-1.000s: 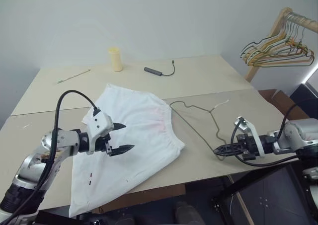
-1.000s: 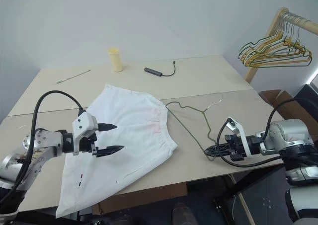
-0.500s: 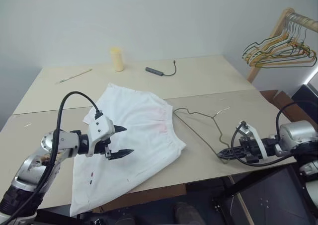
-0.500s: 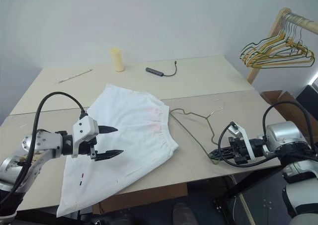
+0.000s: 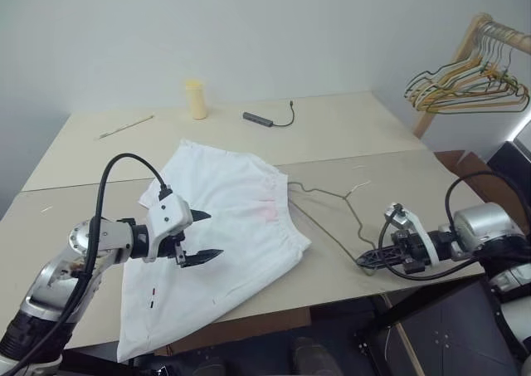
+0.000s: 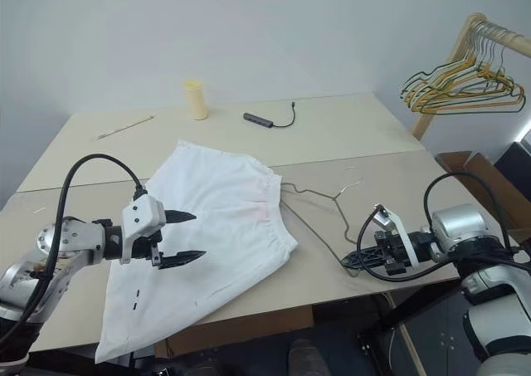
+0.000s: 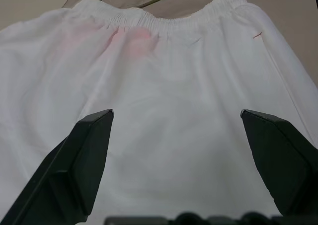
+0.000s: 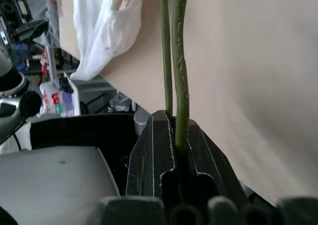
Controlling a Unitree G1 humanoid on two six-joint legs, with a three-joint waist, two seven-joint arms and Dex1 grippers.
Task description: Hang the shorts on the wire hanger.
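Observation:
The white shorts (image 5: 232, 218) lie flat on the table, waistband toward the right, with faint pink smudges near it. The thin dark wire hanger (image 5: 342, 197) lies on the table just right of the waistband. My right gripper (image 5: 362, 262) is at the front table edge, shut on the hanger's near corner; the right wrist view shows the wire (image 8: 180, 61) clamped between the fingers. My left gripper (image 5: 214, 235) hovers open over the middle of the shorts (image 7: 174, 86), fingers wide apart, nothing between them.
A yellow cup (image 5: 195, 99), a grey dongle with cable (image 5: 257, 119) and a thin stick (image 5: 124, 126) lie on the far table half. A wooden rack with several coloured hangers (image 5: 469, 81) stands at the back right. The front table edge (image 5: 332, 297) is near.
The right wrist has turned with the hanger's corner in its grip, and the hanger's hook end has swung slightly toward the shorts. The left gripper has stayed in place.

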